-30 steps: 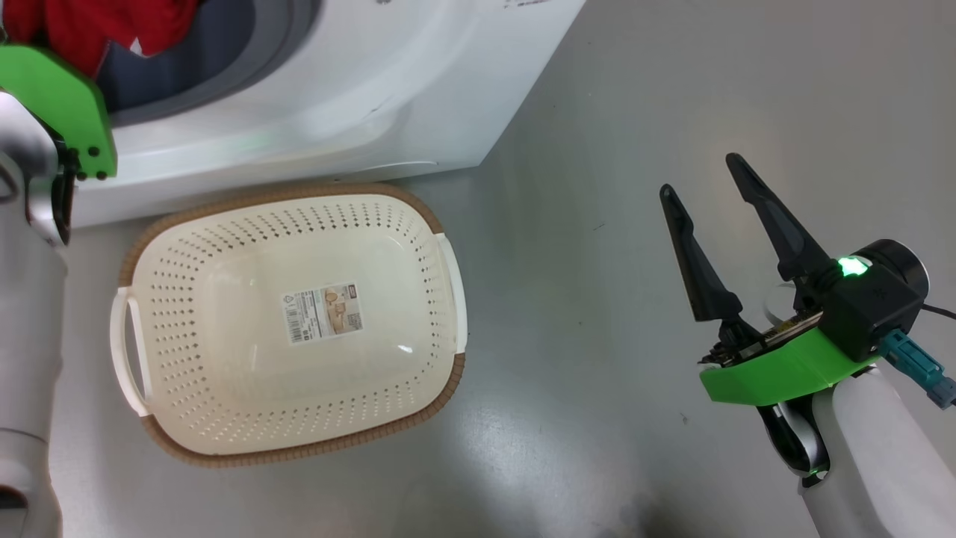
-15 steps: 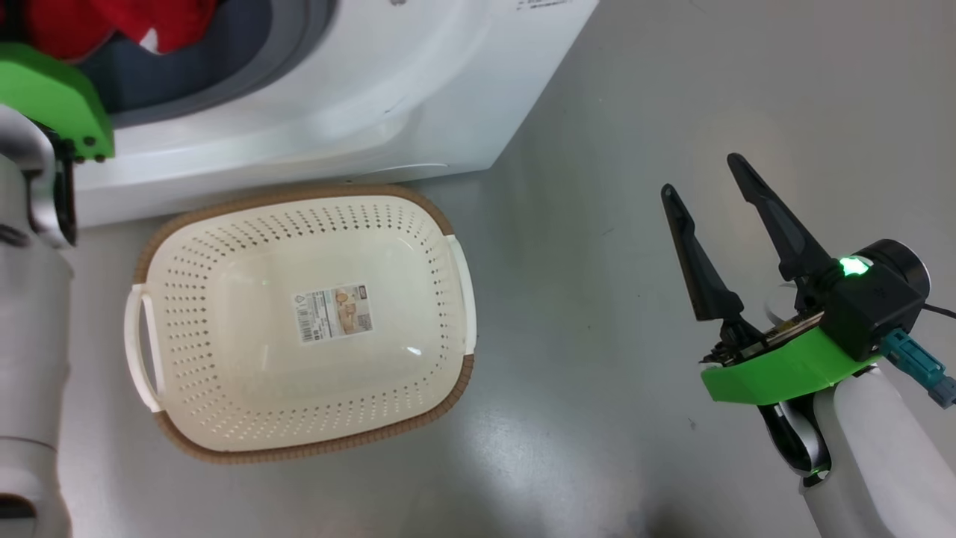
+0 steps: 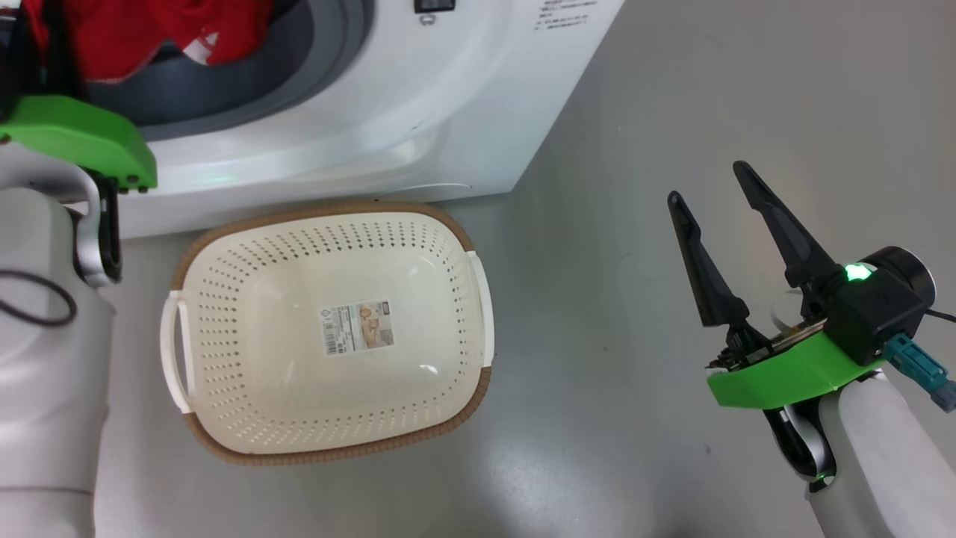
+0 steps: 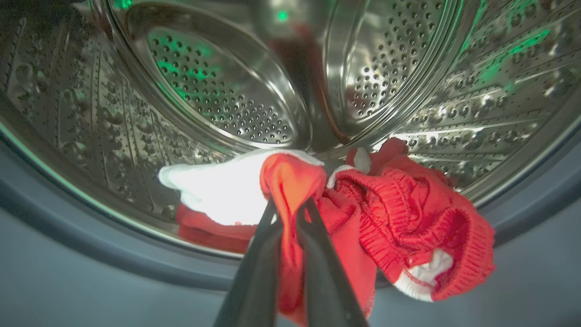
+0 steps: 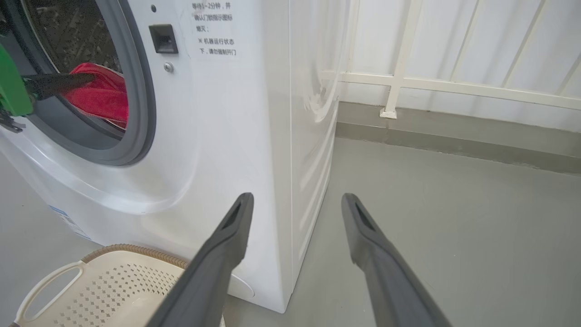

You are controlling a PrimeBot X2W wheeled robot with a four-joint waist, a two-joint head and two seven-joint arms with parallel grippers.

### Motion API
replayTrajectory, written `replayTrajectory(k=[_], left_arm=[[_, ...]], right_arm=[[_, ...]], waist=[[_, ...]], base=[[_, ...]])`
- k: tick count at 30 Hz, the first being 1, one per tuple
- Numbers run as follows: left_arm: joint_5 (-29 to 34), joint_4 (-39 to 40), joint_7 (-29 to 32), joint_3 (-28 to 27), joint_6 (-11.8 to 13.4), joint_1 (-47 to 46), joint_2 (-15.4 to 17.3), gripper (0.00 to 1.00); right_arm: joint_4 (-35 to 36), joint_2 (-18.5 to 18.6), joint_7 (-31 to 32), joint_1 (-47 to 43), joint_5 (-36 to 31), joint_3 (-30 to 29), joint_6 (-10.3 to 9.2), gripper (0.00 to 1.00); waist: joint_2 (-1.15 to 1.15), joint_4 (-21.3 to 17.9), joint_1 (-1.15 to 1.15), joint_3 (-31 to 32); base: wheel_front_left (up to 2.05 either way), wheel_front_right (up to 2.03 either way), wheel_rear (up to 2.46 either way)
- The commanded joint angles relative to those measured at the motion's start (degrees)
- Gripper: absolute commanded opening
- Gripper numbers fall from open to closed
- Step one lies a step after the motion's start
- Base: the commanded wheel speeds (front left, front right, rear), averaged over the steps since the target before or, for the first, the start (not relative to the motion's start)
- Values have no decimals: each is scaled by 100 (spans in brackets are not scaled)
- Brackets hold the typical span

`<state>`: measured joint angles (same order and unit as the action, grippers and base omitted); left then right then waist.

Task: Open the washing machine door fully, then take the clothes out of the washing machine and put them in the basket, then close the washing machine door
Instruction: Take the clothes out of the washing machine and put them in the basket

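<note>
Left claw (image 4: pixel 290 205) pinched tight; right claw (image 3: pixel 707 181) agape

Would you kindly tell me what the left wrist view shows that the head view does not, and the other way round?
The left wrist view gives the inside of the perforated steel drum and the left gripper shut on a fold of the clothes. The head view gives the basket on the floor in front of the washing machine, and the right gripper open above the floor. Both share the red clothes lying at the machine's mouth.
</note>
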<state>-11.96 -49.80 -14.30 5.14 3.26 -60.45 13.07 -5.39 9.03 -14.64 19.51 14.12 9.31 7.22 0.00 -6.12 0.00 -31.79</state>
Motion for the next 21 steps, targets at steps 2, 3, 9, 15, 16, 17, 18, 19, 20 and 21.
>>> replayTrajectory(k=[2,3,9,15,16,17,18,19,20,21], left_arm=[[-21,589,-66,-178,58,255,230,0],[-17,791,-67,-201,73,372,213,0],[11,1754,-69,-323,111,1101,154,0],[18,2692,-69,-455,31,1801,94,0],[30,2854,-69,-475,24,1910,81,0],[43,3004,-69,-494,20,2023,70,0],[49,3149,-69,-523,27,2134,54,0],[79,3311,-69,-542,43,2246,40,0],[128,3471,-69,-551,74,2371,30,0],[171,3626,-69,-557,102,2497,16,0]], right_arm=[[114,72,-36,-173,47,61,26,100],[115,74,-36,-177,43,56,26,100],[73,56,-36,-201,66,112,26,100],[11,46,-36,-279,67,120,26,100],[6,48,-36,-299,66,115,26,100],[0,47,-36,-319,67,111,26,100],[-5,45,-36,-339,66,109,26,100],[-9,41,-36,-359,67,105,26,100],[-18,37,-36,-379,71,105,26,100],[-33,35,-36,-399,72,107,26,100]], waist=[[0,76,0,91],[0,96,0,125],[0,162,0,376],[0,187,0,664],[0,189,0,718],[0,190,0,771],[0,191,0,825],[0,195,0,880],[0,195,0,934],[0,196,0,984]], base=[[0,0,0],[0,0,0],[0,0,0],[0,0,0],[0,0,0],[0,0,0],[0,0,0],[0,0,0],[0,0,0],[0,0,0]])
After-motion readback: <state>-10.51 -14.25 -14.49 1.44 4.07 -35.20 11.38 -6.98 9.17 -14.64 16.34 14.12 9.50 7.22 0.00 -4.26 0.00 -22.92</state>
